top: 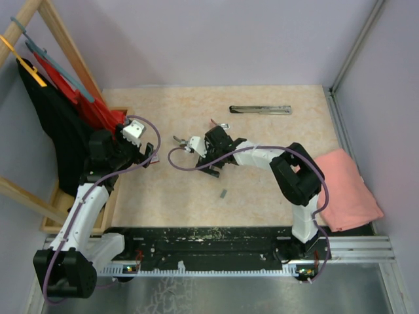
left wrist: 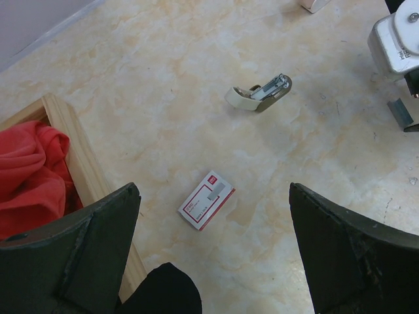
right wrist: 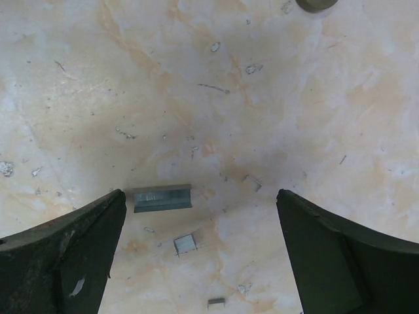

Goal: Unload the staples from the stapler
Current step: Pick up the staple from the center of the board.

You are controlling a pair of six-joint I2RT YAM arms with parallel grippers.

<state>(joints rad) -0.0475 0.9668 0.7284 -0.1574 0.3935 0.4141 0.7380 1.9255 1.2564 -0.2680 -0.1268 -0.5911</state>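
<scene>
A: What takes up the most room?

B: The table (top: 262,190), a pale marbled top with the 2 arms reaching over it. A pink cloth (top: 347,190) lies at its right edge. At the left sits a wooden tray (left wrist: 69,147) with a red cloth (left wrist: 26,170) bunched inside.

A: And the claws?

B: The left gripper (left wrist: 213,186) hangs above the table with its fingers wide apart and nothing between them. The right gripper (right wrist: 200,193) also hangs low over the table, spread open and holding nothing.

A: What about the smaller items?

B: A long thin metal bar (top: 260,109) lies toward the far edge. In the left wrist view a small red-and-white box (left wrist: 207,200) lies flat just beside the tray. Beyond the box is the stapler (left wrist: 258,93), cream-coloured, lying on the table with its metal track showing.

A: Where are the staples?

B: The staples (right wrist: 162,197) are on the bare table under the right claw, close to its left finger but not touching it. There are 3 grey pieces (the longest one farthest from the camera). A shorter piece lies nearer and the smallest is at the bottom edge of that view. All 3 are apart from the stapler.
</scene>
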